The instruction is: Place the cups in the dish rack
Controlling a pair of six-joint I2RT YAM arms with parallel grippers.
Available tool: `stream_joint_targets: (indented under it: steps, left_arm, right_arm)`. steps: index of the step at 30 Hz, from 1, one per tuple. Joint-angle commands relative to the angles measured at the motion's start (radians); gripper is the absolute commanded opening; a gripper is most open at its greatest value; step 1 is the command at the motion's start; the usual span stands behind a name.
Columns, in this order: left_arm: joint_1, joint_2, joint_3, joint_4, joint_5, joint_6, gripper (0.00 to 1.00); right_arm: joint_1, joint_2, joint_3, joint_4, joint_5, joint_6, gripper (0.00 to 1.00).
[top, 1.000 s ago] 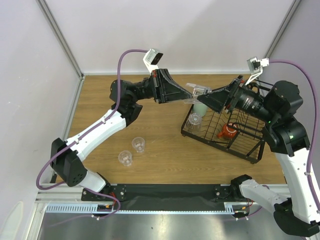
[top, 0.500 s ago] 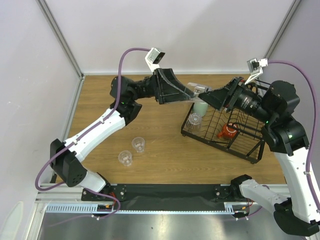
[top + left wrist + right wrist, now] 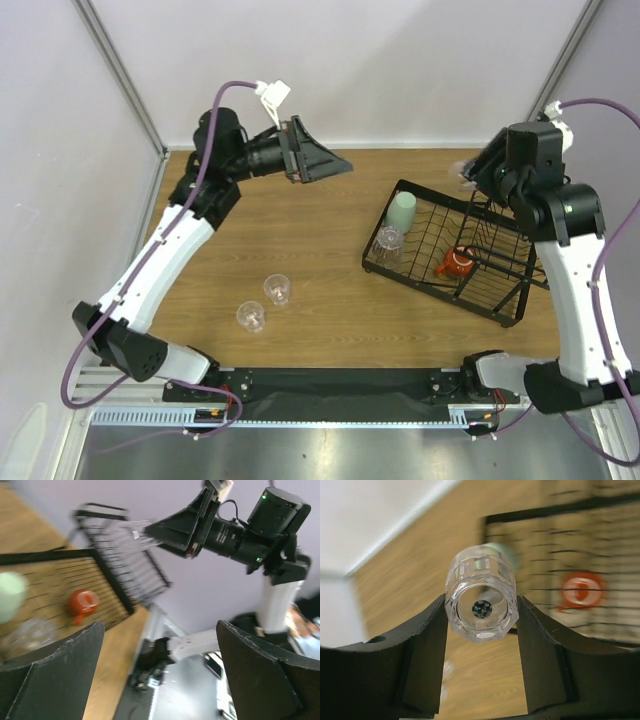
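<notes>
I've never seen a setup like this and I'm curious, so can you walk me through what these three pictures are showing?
These are two robot arms bolted to a wooden table. The overhead picture comes from a fixed camera above. The other two come from small cameras on each arm's wrist, looking past its own claw. The left claw is open and empty. The right claw holds a clear plastic cup. A black wire dish rack already holds a green cup, a clear cup and an orange mug. Two more clear cups stand on the table.
</notes>
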Motion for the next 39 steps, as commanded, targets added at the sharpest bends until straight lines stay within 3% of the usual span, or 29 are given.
stream_joint_targets:
  steps: [1,6,12,18,34,39]
  left_arm:
    - [0.060,-0.063,0.048,-0.247,-0.128,0.167,1.00]
    - [0.153,-0.072,0.066,-0.381,-0.266,0.225,1.00]
    - [0.221,0.058,0.176,-0.358,-0.236,0.144,1.00]
    - [0.268,0.180,0.176,-0.321,-0.174,0.029,1.00]
    - [0.282,0.299,0.247,-0.370,-0.211,0.015,1.00]
    - [0.285,0.310,0.261,-0.377,-0.214,0.015,1.00]
  right_arm:
    - [-0.097,0.014,0.022,-0.122,0.228,0.049,0.00]
    - [-0.289,0.028,0.003,-0.106,0.296,0.043,0.00]
    - [-0.432,0.053,-0.074,-0.026,0.228,0.004,0.00]
    - [-0.446,0.218,0.008,-0.075,0.163,-0.002,0.00]
    - [-0.448,0.382,0.054,-0.102,0.149,0.023,0.00]
    - [-0.448,0.410,0.062,-0.097,0.146,0.016,0.16]
